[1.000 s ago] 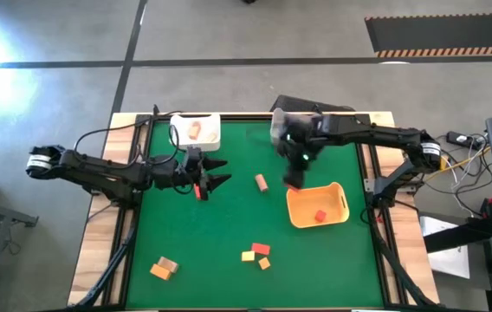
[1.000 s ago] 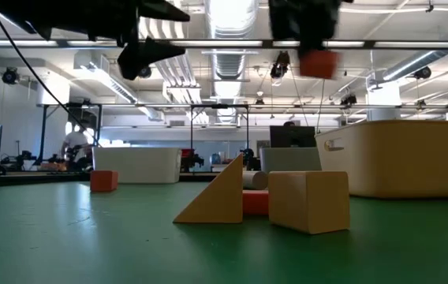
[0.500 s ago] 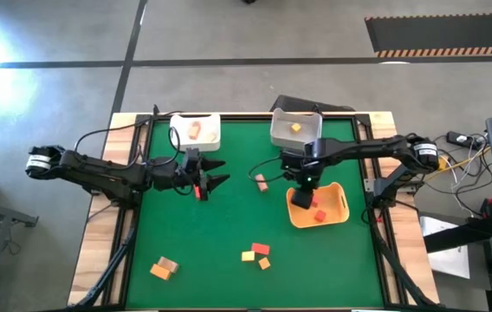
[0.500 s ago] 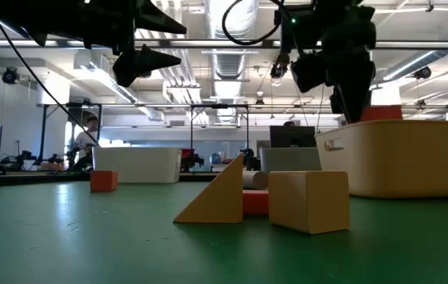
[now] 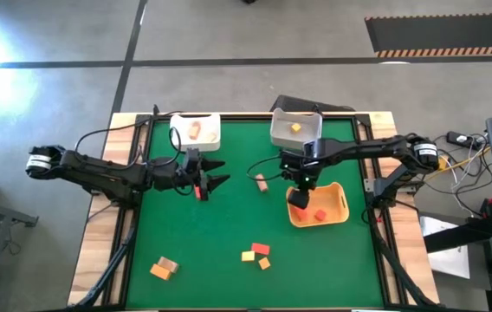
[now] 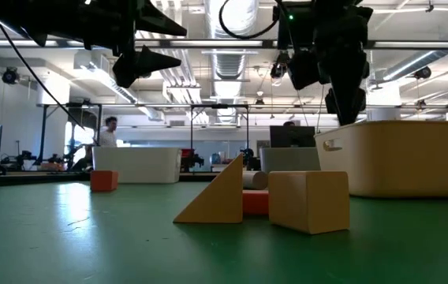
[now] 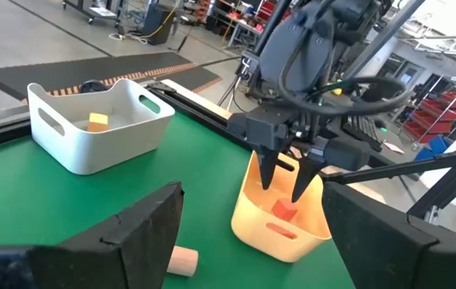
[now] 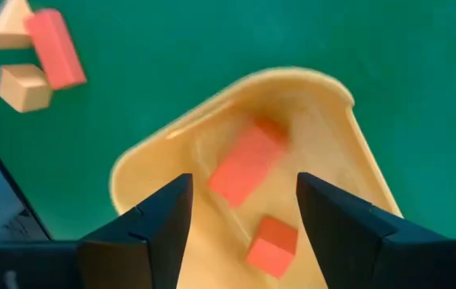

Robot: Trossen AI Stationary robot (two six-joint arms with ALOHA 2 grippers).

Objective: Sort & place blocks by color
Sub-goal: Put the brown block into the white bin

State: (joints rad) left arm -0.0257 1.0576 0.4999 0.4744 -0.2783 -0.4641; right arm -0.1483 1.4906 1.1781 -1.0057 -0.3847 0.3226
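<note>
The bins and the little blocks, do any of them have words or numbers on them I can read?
None can be read in any view.
White plastic bin: plain, no label.
Orange plastic bin: plain.
Red blocks inside it: bare faces.
Tan wooden cube: bare faces.

A second ago the right end effector [image 5: 299, 196] carried a red block [image 8: 245, 165] near the grey bin; since then it swung over the orange tray [image 5: 339, 214], spread its fingers, and that block now lies inside beside another red block [image 8: 272, 244].
</note>
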